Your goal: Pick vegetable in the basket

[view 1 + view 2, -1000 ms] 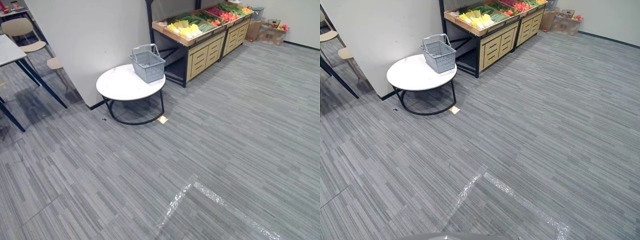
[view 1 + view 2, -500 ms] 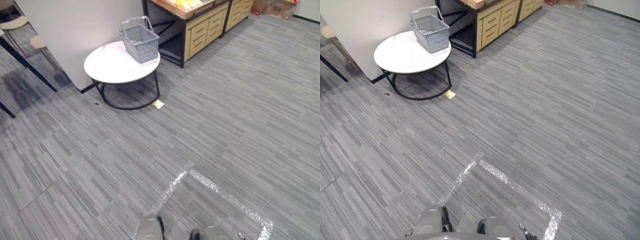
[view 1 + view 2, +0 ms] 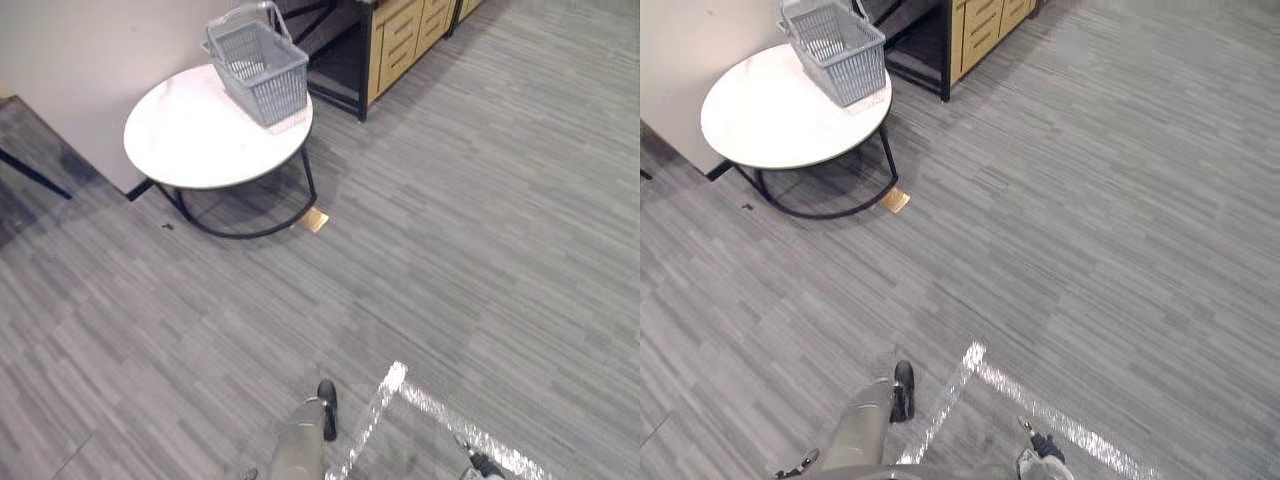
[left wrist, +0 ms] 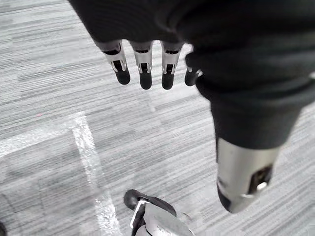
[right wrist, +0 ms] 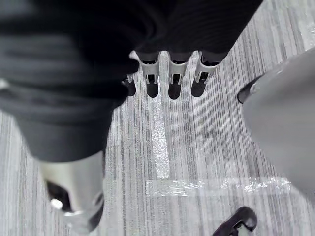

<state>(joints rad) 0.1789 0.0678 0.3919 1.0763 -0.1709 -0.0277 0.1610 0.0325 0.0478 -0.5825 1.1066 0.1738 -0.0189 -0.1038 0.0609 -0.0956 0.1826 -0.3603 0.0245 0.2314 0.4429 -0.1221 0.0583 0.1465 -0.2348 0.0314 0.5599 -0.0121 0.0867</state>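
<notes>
The top of the wooden stand with yellow drawer fronts (image 3: 400,35) is cut off, so we cannot tell what lies on it. The same cut takes part of the handle of the grey plastic mesh basket (image 3: 262,72).

Our left hand (image 4: 142,29) hangs over the grey striped carpet floor (image 3: 480,220). Its fingers (image 4: 145,73) are straight and loosely apart, the thumb stands off to one side, and it holds nothing. Our right hand (image 5: 170,29) hangs the same way, its fingers (image 5: 174,81) relaxed and empty.

The basket stands well ahead of both sets of fingers and over to the left-hand side. It sits upright, mouth upward, on the far part of the round white table with a black metal frame (image 3: 190,140). Its long axis slants from the white wall (image 3: 80,60) toward the table's edge nearest the stand. One short end reaches that edge, and the handle tips toward the far end.

The near half of the tabletop is bare. Between our fingers and the table lies open carpet, crossed by a strip of shiny clear tape (image 3: 393,378). A small tan square (image 3: 315,221) lies by the table's foot ring.
</notes>
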